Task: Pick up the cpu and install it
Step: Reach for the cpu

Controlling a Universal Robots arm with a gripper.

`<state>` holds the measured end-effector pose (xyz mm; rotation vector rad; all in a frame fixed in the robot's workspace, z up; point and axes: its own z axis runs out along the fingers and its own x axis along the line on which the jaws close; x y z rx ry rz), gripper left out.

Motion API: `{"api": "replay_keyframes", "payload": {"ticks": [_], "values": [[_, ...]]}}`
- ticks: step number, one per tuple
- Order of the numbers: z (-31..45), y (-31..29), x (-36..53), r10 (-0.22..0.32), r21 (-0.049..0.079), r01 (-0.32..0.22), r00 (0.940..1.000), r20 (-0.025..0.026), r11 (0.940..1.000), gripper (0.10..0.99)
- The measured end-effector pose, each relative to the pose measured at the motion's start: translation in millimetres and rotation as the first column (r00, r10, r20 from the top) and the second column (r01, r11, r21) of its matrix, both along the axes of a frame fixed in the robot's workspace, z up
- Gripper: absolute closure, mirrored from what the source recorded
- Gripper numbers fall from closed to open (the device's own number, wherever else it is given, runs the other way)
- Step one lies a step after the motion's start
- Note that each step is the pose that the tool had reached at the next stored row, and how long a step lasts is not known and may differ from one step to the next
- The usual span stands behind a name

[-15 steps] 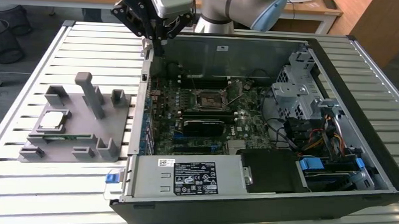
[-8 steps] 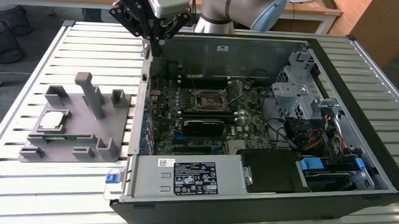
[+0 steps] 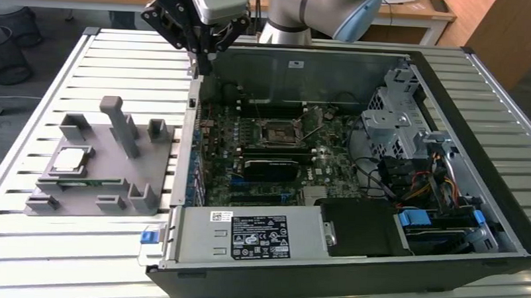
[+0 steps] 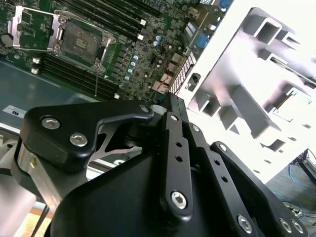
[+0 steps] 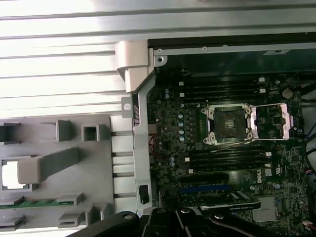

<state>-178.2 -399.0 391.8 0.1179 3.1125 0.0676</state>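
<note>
The cpu (image 3: 69,159) is a small silvery square lying flat in a pocket of the grey holder (image 3: 114,177), at the exterior view's left, outside the computer case. In the first wrist view the cpu (image 5: 12,175) shows as a pale square. The motherboard socket (image 3: 279,131) lies open inside the case, its metal cover (image 5: 269,121) swung aside. My gripper (image 3: 201,64) hangs shut and holding nothing above the case's back corner, well away from the cpu and the socket (image 5: 227,126).
A green memory stick (image 3: 81,180) lies in the holder just in front of the cpu. A tall grey post rises from the holder. The case walls (image 3: 191,153), drive cage (image 3: 395,117) and power supply (image 3: 244,234) surround the motherboard.
</note>
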Motion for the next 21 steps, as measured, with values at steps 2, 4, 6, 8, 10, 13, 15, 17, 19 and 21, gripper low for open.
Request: {"api": "replay_keyframes", "payload": {"ticks": [2, 4, 6, 8, 10, 13, 15, 17, 19, 21], "values": [[-0.1, 0.0, -2.5, 0.0, 0.0, 0.0, 1.0, 0.0, 1.0, 0.98], [-0.2, 0.0, -6.3, 0.0, 0.0, 0.0, 1.0, 0.0, 1.0, 0.98], [-0.4, 0.0, -10.9, 0.0, 0.0, 0.0, 1.0, 0.0001, 1.0, 0.98], [-0.4, 0.0, -16.8, 0.0, 0.0, 0.0, 1.0, 0.0, 1.0, 0.98], [-0.5, 0.0, -24.4, 0.0, 0.0, 0.0, 1.0, 0.0001, 1.0, 0.98], [-0.6, 0.0, -34.8, 0.0, 0.0, 0.0, 1.0, 0.0, 1.0, 0.98], [-0.8, 0.0, -41.2, 0.0, 0.0, 0.0, 1.0, 0.0001, 1.0, 0.98], [-1.1, 0.0, -47.4, 0.0, 0.0, 0.0, 1.0, 0.0001, 1.0, 0.98], [-1.3, 0.0, -52.9, 0.0, 0.0, 0.0, 1.0, -0.0001, 1.0, 0.98], [-1.5, 0.0, -58.3, 0.0, 0.0, 0.0, 1.0, -0.0003, 1.0, 0.98]]}}
